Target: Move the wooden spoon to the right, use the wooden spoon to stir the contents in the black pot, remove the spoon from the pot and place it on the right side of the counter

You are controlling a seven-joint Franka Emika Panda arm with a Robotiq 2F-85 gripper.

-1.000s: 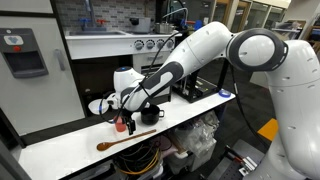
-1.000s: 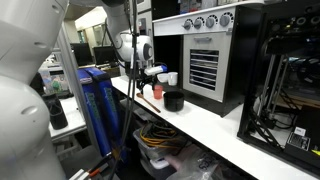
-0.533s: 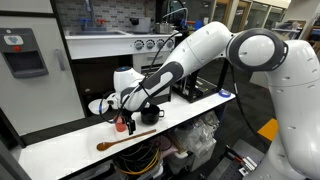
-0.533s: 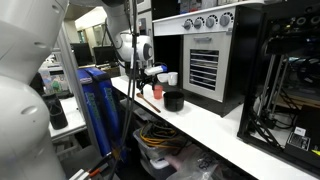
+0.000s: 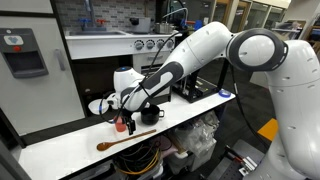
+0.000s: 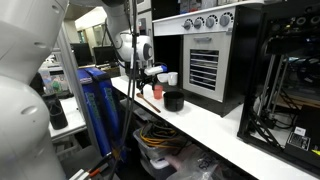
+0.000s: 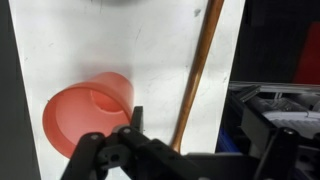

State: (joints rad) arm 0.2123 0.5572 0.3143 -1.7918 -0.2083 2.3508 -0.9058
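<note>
The wooden spoon (image 5: 125, 140) lies flat on the white counter (image 5: 70, 148), near its front edge. In the wrist view its handle (image 7: 197, 70) runs up the picture between my fingers. The black pot (image 5: 150, 115) stands just behind the spoon and also shows in an exterior view (image 6: 174, 100). My gripper (image 5: 128, 121) hangs above the spoon, between the pot and a red cup. In the wrist view the gripper (image 7: 192, 140) is open, its fingers apart on either side of the handle. The spoon shows in both exterior views.
A small red cup (image 7: 90, 110) stands upright close to my finger, left of the spoon handle; it shows in both exterior views (image 5: 120, 126) (image 6: 157, 91). A white mug (image 6: 171, 78) stands behind it. An oven-like appliance (image 6: 205, 60) backs the counter.
</note>
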